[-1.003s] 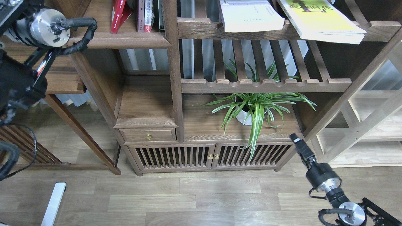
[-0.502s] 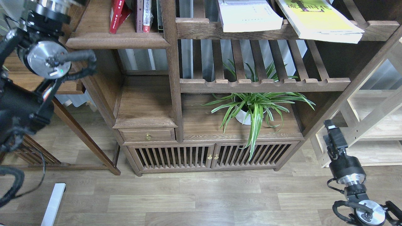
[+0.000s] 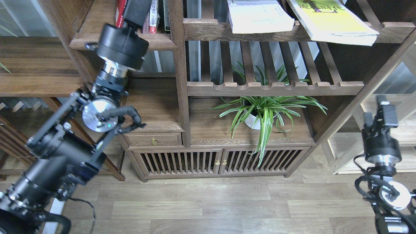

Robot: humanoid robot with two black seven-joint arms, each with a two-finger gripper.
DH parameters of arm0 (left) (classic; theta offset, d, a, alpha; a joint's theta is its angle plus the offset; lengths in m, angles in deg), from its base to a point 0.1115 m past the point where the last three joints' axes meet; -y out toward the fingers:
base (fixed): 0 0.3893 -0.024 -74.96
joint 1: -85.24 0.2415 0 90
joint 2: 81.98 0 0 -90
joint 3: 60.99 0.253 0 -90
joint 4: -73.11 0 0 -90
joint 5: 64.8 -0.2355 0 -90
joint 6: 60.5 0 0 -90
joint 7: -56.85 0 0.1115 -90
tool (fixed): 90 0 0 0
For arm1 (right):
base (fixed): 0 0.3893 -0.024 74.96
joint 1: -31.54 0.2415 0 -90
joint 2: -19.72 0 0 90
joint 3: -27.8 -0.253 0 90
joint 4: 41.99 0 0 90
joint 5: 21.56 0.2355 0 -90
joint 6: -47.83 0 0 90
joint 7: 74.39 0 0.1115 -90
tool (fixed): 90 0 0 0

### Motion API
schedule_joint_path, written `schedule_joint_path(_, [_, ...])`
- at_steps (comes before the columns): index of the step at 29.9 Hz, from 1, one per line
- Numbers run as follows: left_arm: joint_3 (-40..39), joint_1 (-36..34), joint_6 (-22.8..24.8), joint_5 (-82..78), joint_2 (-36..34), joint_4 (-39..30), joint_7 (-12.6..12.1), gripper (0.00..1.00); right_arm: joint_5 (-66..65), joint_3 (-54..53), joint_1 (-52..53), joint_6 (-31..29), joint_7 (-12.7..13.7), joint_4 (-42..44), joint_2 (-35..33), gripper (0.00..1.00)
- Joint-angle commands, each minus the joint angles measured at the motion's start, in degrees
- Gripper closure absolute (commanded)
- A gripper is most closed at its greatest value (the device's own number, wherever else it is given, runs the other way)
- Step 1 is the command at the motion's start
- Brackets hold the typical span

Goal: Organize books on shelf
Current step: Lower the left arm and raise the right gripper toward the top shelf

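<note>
We judge the step in hand to be the reach for the books lying flat on the upper rack. Our left gripper sits up at the upper left shelf, in front of the upright books; its far end is dark and cut by the frame edge, so we cannot tell how the jaws stand. The dark red book shows just left of it. The white book and the yellow-green book lie flat on the slatted rack to the right, well apart from the shelf.

Next we probably need to bring both grippers to the flat-lying books, leaving the upright ones alone.

Our left arm rises steeply from lower left, wrist extended. Our right gripper points upward at far right, near the pale shelving unit, jaws apart and holding nothing.
</note>
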Motion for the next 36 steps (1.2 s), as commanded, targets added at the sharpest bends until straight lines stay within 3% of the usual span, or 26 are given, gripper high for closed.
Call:
schedule_joint_path(1, [0.46,0.63,1.68,1.41,0.68,0.03,-0.19,0.01,2.64,-1.83,1.51,0.00,0.03,-0.03,0.15,0.01])
schedule_joint_path(3, [1.33,0.97,2.73,2.46,0.68,0.03,-1.24,0.01,2.64,-2.09,2.22,0.00,0.03,-0.12,-0.11,0.01])
schedule_joint_path(10, [5.73,2.91,4.41,6.86,0.68,0.20,-9.59,0.02,3.17,-1.83,3.27,0.00,0.12,-1.70,-2.48,0.02])
schedule_joint_path(14, [6.70,3.96,4.49,6.95,0.68,0.29,-12.67,0.02,3.17,-0.95,4.94,0.00,0.29,-3.19,-3.36,0.02])
schedule_joint_path(23, [8.02,4.05,4.41,6.86,0.68,1.34,-13.29,0.02,3.17,2.21,12.32,0.00,0.56,-3.81,-4.07,0.02])
schedule_joint_path(36, [8.37,3.88,4.41,6.86,0.68,3.02,-13.64,0.02,3.00,9.24,13.82,0.00,0.56,-3.90,-3.81,0.02])
